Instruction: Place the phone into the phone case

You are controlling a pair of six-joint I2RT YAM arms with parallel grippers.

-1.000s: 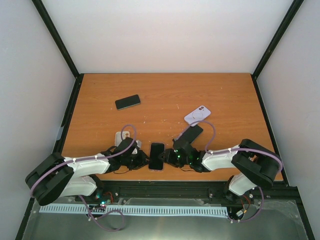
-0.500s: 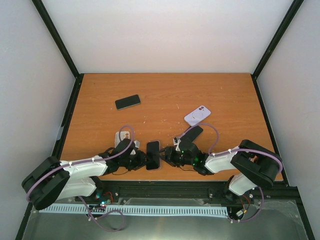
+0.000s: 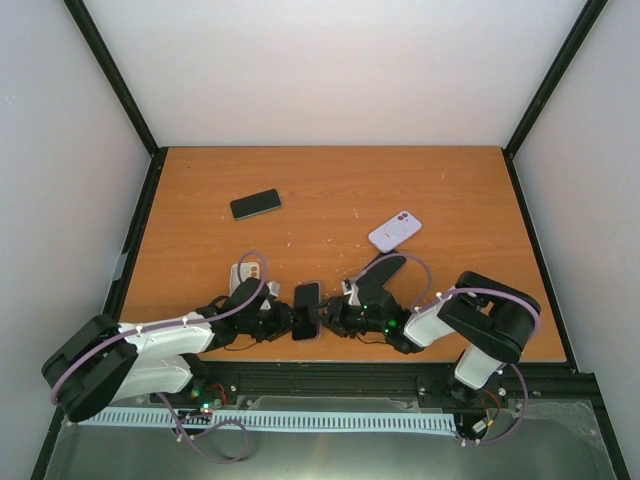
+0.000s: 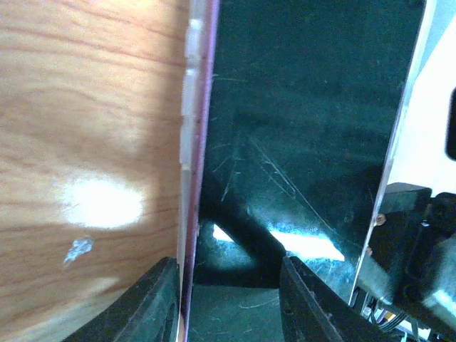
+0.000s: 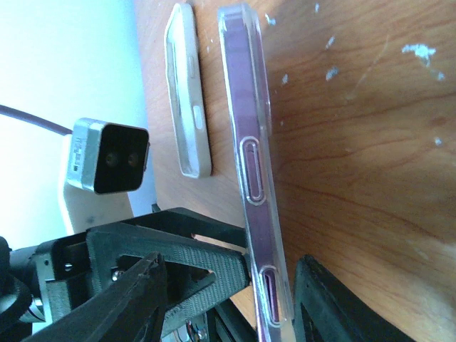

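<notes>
The phone (image 3: 306, 309), purple-sided with a dark screen and a clear case around it, lies nearly flat, screen up, near the table's front edge between my two grippers. My left gripper (image 3: 284, 320) is open. In the left wrist view (image 4: 231, 303) one finger (image 4: 160, 299) lies against the back of the phone (image 4: 306, 142) and the other finger is over the screen. My right gripper (image 3: 332, 318) is about half open and straddles the edge of the phone (image 5: 249, 142) in the right wrist view (image 5: 231, 281). The left gripper's finger (image 5: 206, 267) touches the phone from the far side.
An empty white case (image 3: 246, 274) lies just left of the phone and also shows in the right wrist view (image 5: 189, 107). A black flat item (image 3: 386, 267) lies behind the right gripper. A lilac phone or case (image 3: 394, 231) and a black phone (image 3: 255, 204) lie farther back.
The phone lay flat a second ago; it is still nearly flat, screen up. Both grippers were already at it and have moved slightly left.
</notes>
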